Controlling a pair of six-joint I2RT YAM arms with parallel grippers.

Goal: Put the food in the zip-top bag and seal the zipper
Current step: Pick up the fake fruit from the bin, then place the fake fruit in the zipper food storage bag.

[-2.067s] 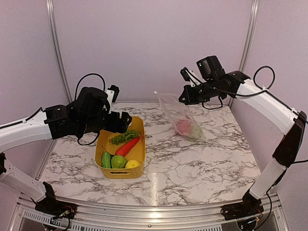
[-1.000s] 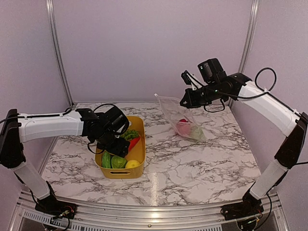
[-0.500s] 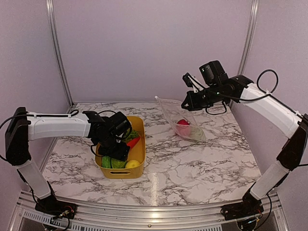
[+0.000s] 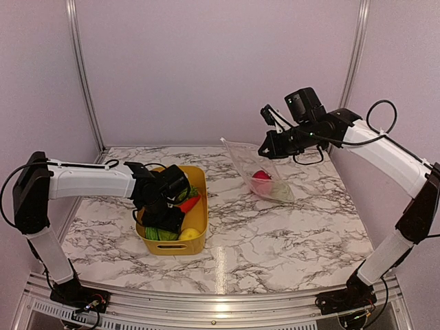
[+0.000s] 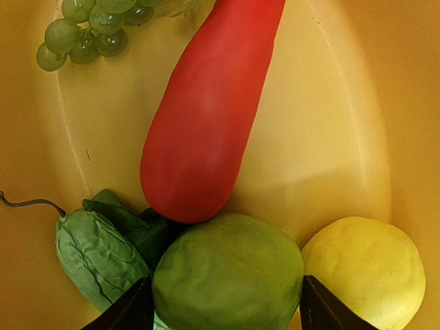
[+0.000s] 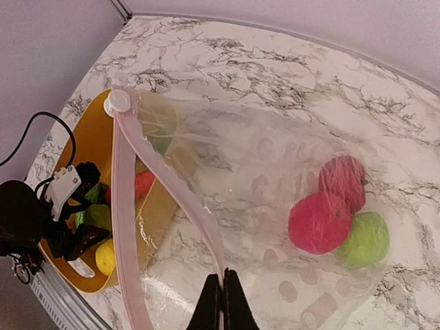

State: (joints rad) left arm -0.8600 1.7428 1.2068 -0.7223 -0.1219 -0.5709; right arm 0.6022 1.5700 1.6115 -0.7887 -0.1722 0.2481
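Green round (image 5: 227, 275) sits squarely between the wide-set jaws of the left claw (image 5: 227, 311), down in the yellow bin (image 5: 330, 103); red pepper (image 5: 210, 117) crowds in just ahead, lemon (image 5: 364, 271) hard by one finger, leafy green (image 5: 96, 251) by the other, grapes (image 5: 86, 31) farther ahead. Right claw (image 6: 222, 302) is pinched tight on the zipper (image 6: 127, 206); the clear zip-top bag (image 6: 261, 165) stretches out ahead of it, mouth agape, with tomato (image 6: 320, 221), pink-red ball (image 6: 342, 180) and a green piece (image 6: 364, 240) at its far end.
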